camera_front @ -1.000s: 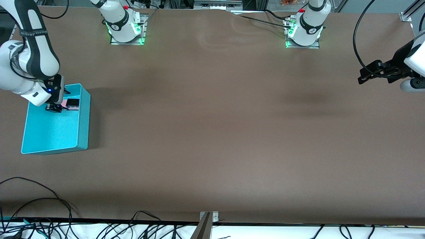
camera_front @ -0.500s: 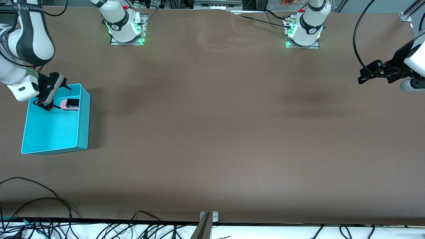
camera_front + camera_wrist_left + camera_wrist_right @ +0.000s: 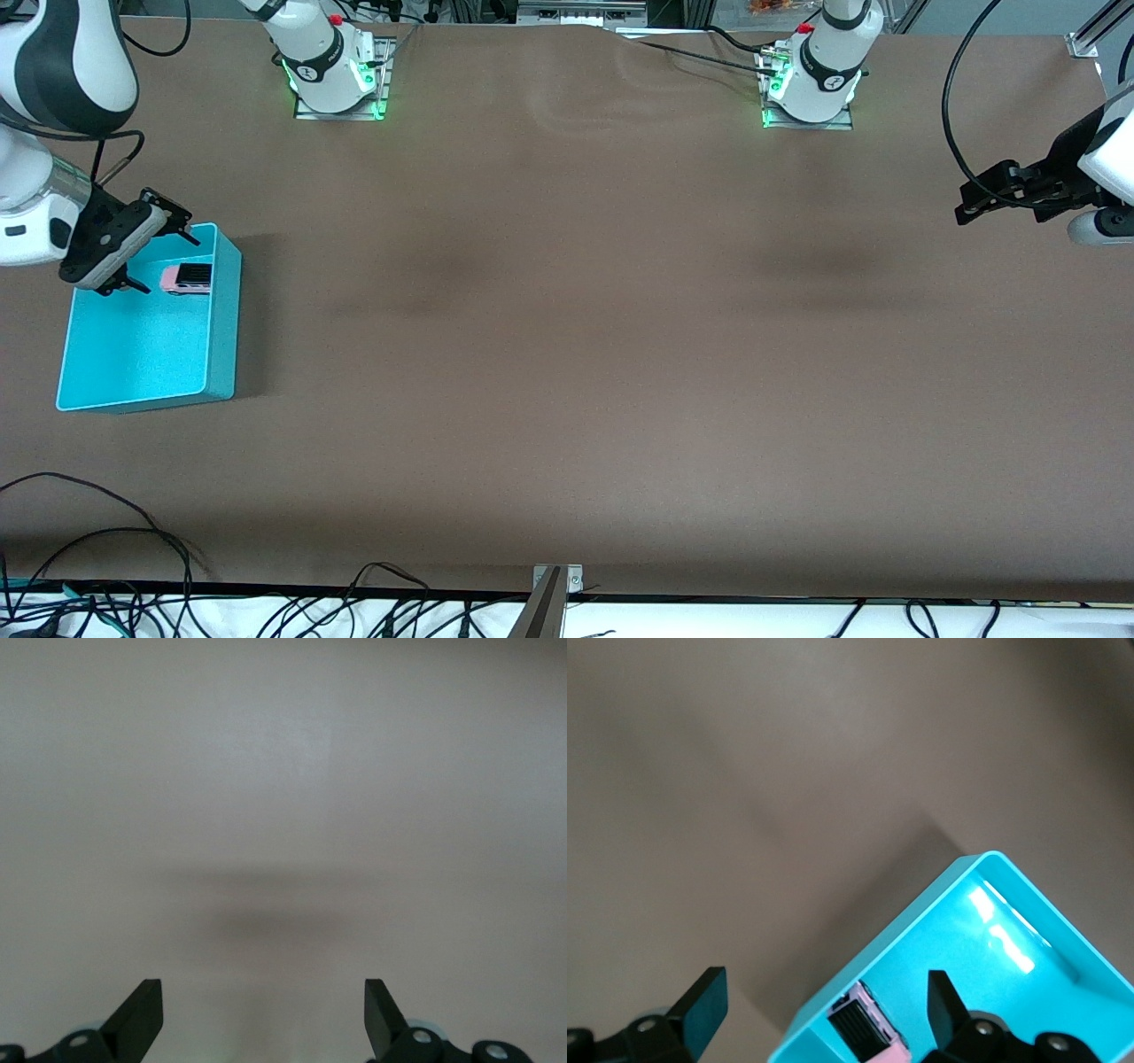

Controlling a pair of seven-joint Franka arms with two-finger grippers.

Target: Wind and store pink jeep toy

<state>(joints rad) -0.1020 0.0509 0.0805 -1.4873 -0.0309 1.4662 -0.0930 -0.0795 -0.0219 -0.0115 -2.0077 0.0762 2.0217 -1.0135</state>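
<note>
Bin: one turquoise open-top box on the counter, at the right arm's end, close to that end's edge.
Bin contents: one pink jeep toy, lying on the bin floor in the corner farthest from the front camera, against the wall that faces the counter's middle; black roof section up. Rest of bin floor bare.
Count: 1 bin, 1 toy, 2 arms, 2 pincers.
Right pincer: fingers spread wide, gripping nothing; in the air over the bin's rim farthest from the front camera, high above the toy and well clear of it. In the right wrist view both black fingertips show apart, with the bin corner and toy between them below.
Left pincer: fingers apart, empty; arm waits over bare counter at the left arm's end.
Open room: brown counter between bin and left pincer carries nothing.
Edges: cables lie along the edge nearest the front camera.
</note>
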